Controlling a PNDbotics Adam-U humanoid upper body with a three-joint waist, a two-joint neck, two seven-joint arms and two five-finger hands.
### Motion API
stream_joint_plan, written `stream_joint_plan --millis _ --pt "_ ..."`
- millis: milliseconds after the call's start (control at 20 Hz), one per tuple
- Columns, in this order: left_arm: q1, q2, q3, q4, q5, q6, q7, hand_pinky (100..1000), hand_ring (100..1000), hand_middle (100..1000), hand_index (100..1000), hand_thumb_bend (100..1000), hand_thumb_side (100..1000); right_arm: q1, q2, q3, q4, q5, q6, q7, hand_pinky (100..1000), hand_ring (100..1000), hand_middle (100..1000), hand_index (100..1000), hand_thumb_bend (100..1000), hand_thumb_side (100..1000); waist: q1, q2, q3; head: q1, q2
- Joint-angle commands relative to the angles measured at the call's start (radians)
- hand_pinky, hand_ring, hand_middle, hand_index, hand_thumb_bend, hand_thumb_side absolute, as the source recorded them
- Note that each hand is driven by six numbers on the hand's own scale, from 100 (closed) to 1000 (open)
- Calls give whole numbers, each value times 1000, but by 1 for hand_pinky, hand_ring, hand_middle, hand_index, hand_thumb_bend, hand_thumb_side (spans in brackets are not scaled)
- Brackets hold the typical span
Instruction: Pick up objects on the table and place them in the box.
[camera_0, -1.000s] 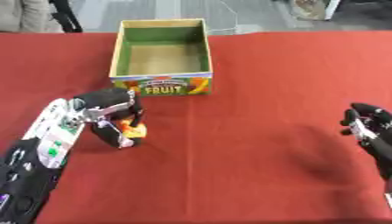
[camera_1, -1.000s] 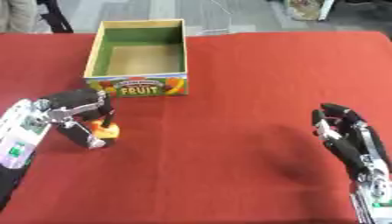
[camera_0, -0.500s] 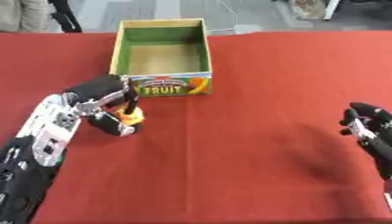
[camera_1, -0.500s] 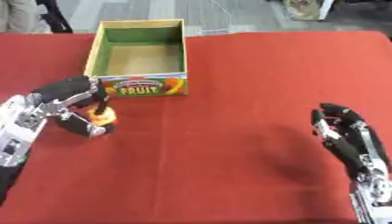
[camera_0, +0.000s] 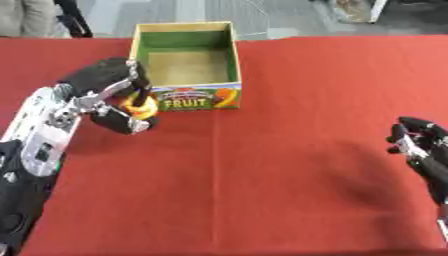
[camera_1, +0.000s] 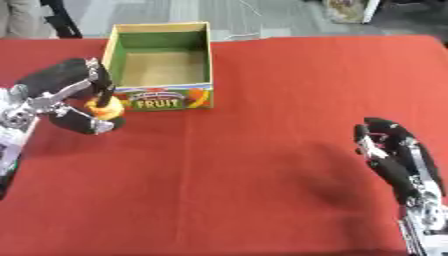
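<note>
Box (camera_0: 185, 96) open-topped, interior bare, free from above. Left hand (camera_0: 109, 95) with orange object (camera_0: 139, 104) sits at box's front-left corner, near wall in the way. Red table (camera_0: 289, 165) right of and before box unobstructed. Right hand (camera_1: 394, 157) well right of box.

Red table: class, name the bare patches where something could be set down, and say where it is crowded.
The table is bare between the box and the right hand, and along the near edge. The box holds nothing. It is crowded at the box's near left corner, where the left hand holds an orange object.
</note>
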Motion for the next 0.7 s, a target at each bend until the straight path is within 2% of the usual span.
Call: stream_joint_plan --millis 50,300,450,700 --pt "-64 48 21 -9 -14 4 36 100 160 115 295 446 100 -6 -14 -2 -8 2 -1 -2 557 625 609 755 279 384 0 -19 -2 1 -2" --pt "-172 54 16 68 -60 -6 92 100 162 118 298 455 100 -7 -14 2 -8 3 -2 2 557 625 609 755 278 384 0 -17 -13 7 -10" --pt "-188 51 13 96 -76 -16 115 100 162 118 298 455 100 -7 -14 2 -8 3 -2 2 557 625 609 755 278 384 1 -16 -14 8 -11" --pt "-292 29 25 199 -143 30 155 100 177 134 307 472 100 -11 -13 11 -7 6 -2 12 558 625 609 756 278 383 7 -9 -46 23 -20"
